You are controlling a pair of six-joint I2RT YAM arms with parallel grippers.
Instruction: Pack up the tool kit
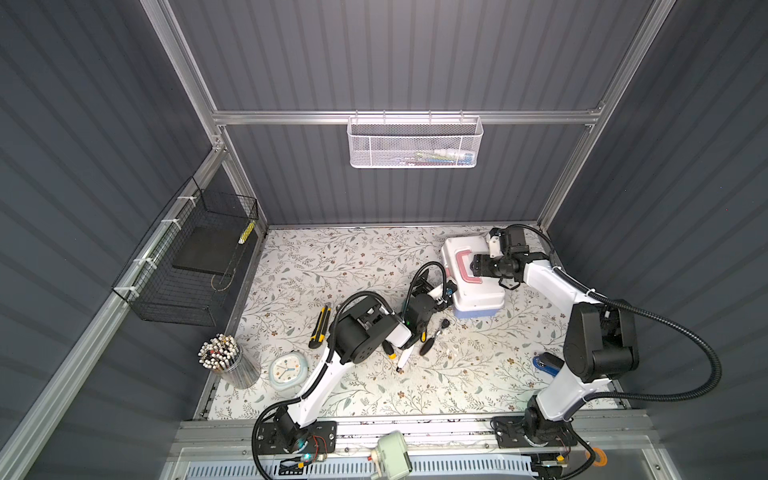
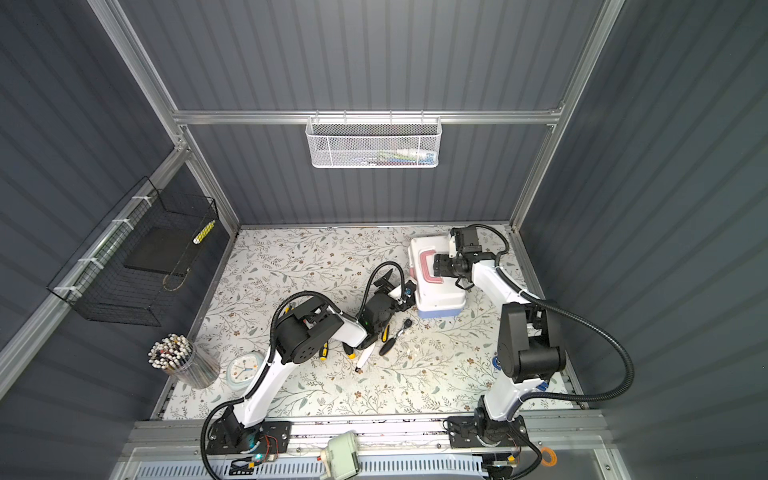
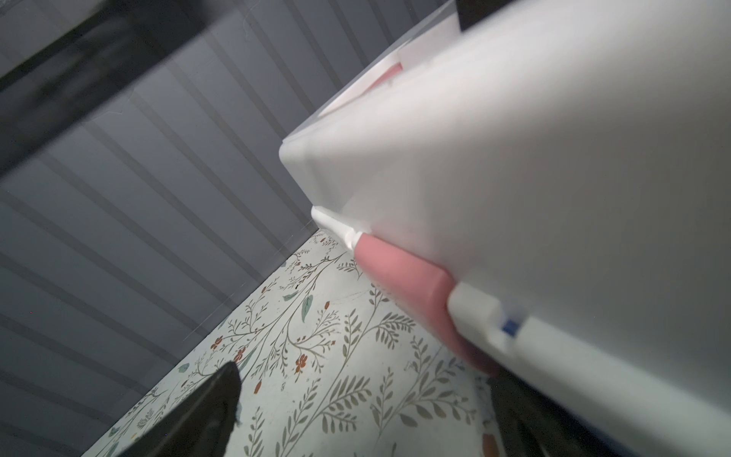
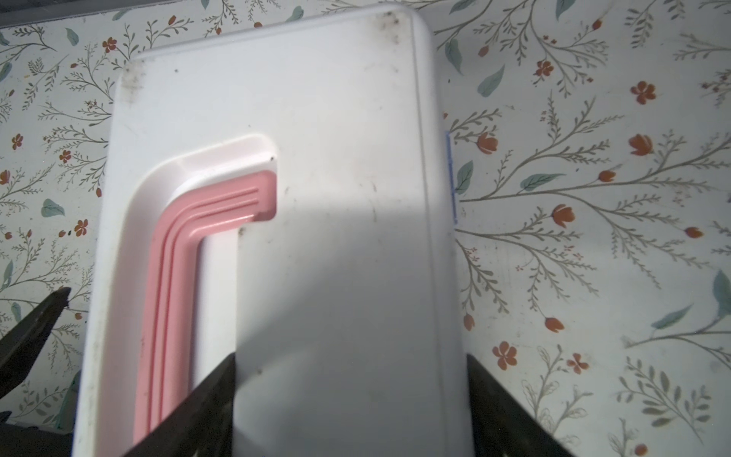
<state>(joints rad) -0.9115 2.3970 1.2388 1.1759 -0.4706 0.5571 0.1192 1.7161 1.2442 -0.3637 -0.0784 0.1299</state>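
The right gripper (image 4: 350,358) holds its two black fingers (image 4: 197,415) closed on the flat white plastic lid (image 4: 336,118) next to the curved pink handle (image 4: 174,296). The left gripper (image 1: 436,290) is spread wide, just beside the pink latch (image 3: 403,285). The white and light blue plastic tool box (image 1: 473,311) sits shut near the back right of the flowered table (image 1: 332,270).
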